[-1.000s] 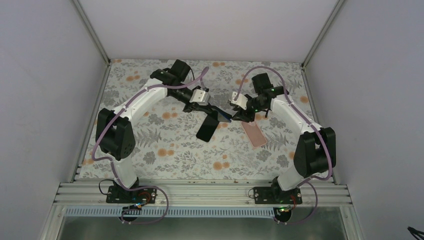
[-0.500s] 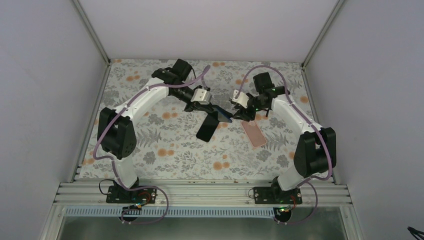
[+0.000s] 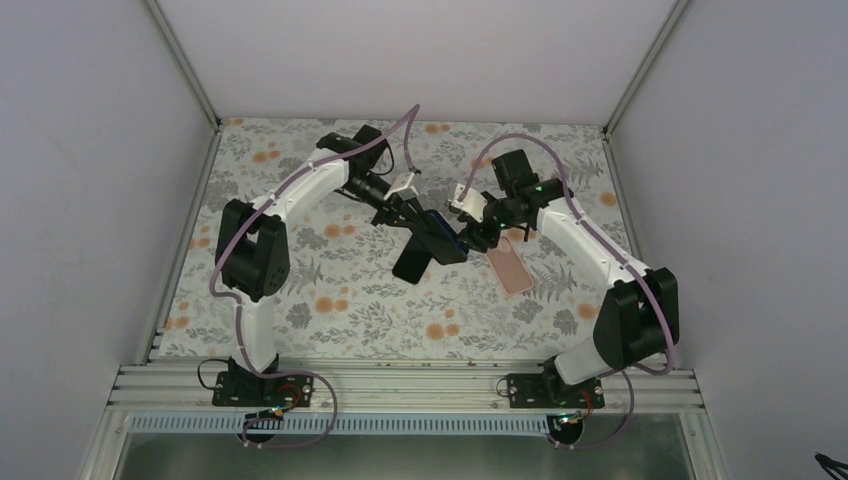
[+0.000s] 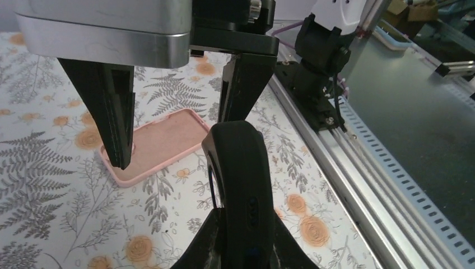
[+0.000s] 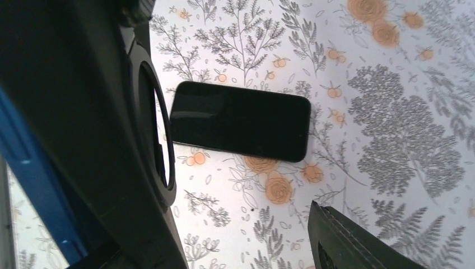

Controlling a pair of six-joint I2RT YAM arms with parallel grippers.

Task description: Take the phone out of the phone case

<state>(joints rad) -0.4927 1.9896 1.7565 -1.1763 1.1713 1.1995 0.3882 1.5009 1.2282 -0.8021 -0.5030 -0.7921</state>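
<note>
1. Pinching a black case (image 4: 241, 179) by one end, the left hand (image 3: 418, 214) holds it in the air above the middle of the table (image 3: 350, 320). Its fingers are pressed together on the case.
2. From the left wrist, the case is seen edge-on, standing up out of the grip, with button bumps down its side.
3. From the right wrist, the case fills the left of the view. A round ring shows on its face and a blue strip (image 5: 33, 185) runs along its edge. Cannot tell if that strip is a phone inside.
4. Right hand (image 4: 179, 140) has its fingers spread wide. One finger sits right at the free end of the black case; cannot tell if they touch. The other finger hangs over the bare table.
5. Pink case lies flat on the table, hollow side up, just near the right hand and to the right of the held case.
6. A black phone (image 5: 241, 120) lies flat and bare on the table, near and slightly left of the held case, apart from the pink case.
</note>
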